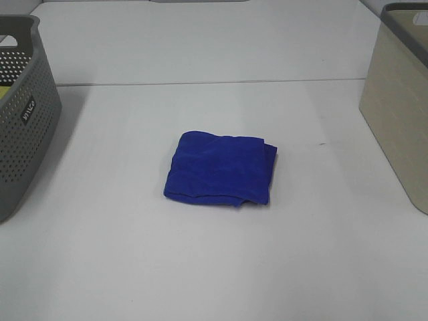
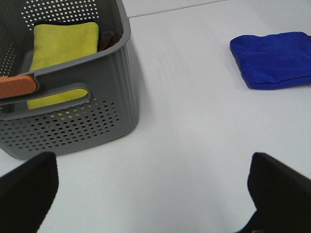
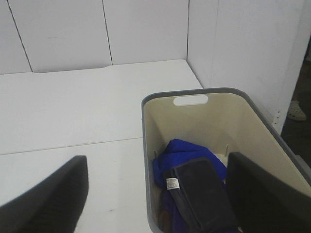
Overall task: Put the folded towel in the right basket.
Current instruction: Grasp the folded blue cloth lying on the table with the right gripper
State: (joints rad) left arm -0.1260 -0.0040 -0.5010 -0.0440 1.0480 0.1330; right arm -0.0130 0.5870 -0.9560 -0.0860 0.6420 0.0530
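The folded blue towel (image 1: 222, 168) lies flat in the middle of the white table (image 1: 200, 267); it also shows in the left wrist view (image 2: 274, 59). The right basket (image 1: 401, 107), beige with a grey rim, stands at the table's right edge. No arm shows in the exterior high view. My left gripper (image 2: 153, 194) is open and empty, over the table between the grey basket and the towel. My right gripper (image 3: 158, 199) is open and empty, above the right basket (image 3: 194, 92), which holds a blue cloth (image 3: 184, 155) and a dark grey folded cloth (image 3: 199, 194).
A grey perforated basket (image 1: 23, 114) stands at the table's left edge. The left wrist view shows its wall (image 2: 73, 126), a yellow towel (image 2: 63, 43) inside it and an orange piece (image 2: 17, 87) at its handle. White wall panels stand behind the table.
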